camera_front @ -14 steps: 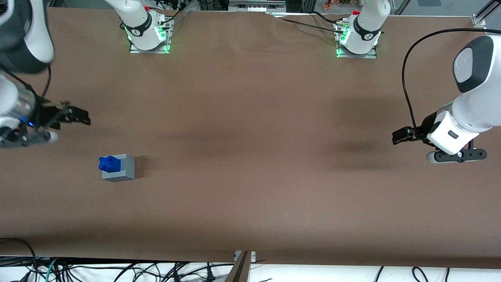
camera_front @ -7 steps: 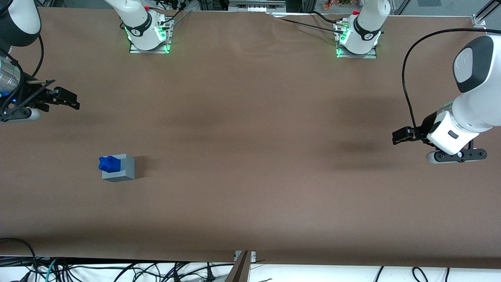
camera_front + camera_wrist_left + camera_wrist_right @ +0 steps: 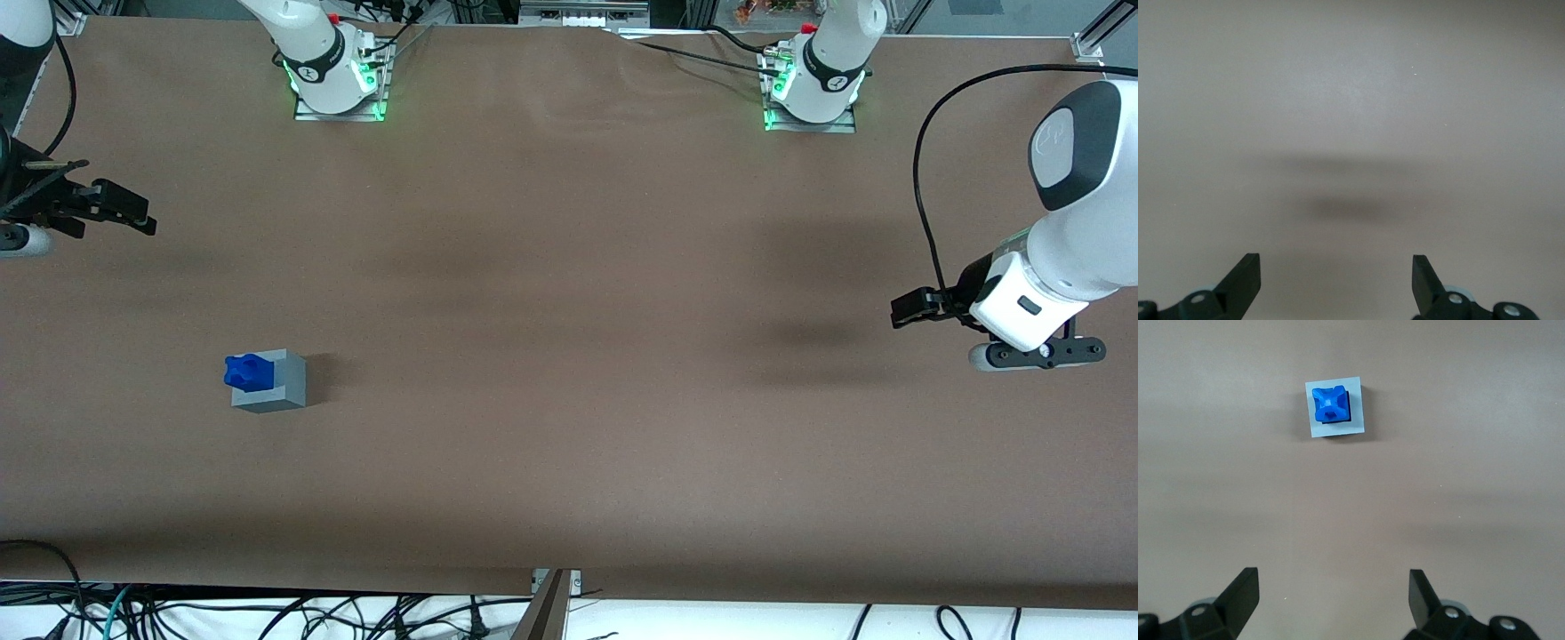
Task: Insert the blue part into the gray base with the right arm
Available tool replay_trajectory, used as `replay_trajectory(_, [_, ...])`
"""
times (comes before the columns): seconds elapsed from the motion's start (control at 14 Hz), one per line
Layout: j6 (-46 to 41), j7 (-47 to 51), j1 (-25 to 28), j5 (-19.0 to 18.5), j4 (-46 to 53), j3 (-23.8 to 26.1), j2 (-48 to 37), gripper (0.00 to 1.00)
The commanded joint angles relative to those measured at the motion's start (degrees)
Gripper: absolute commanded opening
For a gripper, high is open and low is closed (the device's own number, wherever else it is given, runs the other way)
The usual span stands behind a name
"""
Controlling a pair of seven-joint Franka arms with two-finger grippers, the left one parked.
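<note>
While you look over the brown table [image 3: 569,356], note that no writing or label can be read on any of the task's things. Your small bright-blue plastic part [image 3: 246,372] with its knobbly, lobed outline sits in the top of the light-gray plastic cube base [image 3: 277,384], toward the working arm's end of the table. Seen from the right wrist camera, the blue part [image 3: 1331,405] is roughly as wide as it is long, so it shows no clear long axis; its lobes reach toward the corners of the gray base [image 3: 1335,429], and it sits off-centre in the top face, close to two of the base's edges. In the front view it pokes up above the cube's top.

Your right arm's black two-finger gripper [image 3: 133,216] hangs above the table, well apart from the base and farther from the front camera than it. Its fingers [image 3: 1242,592] are spread wide and hold nothing, touching neither part.
</note>
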Motion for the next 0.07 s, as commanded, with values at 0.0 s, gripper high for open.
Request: replay_trajectory(0.0, [-1.46,0.71,-0.03,0.14,1.55,0.58,0.67,0.99])
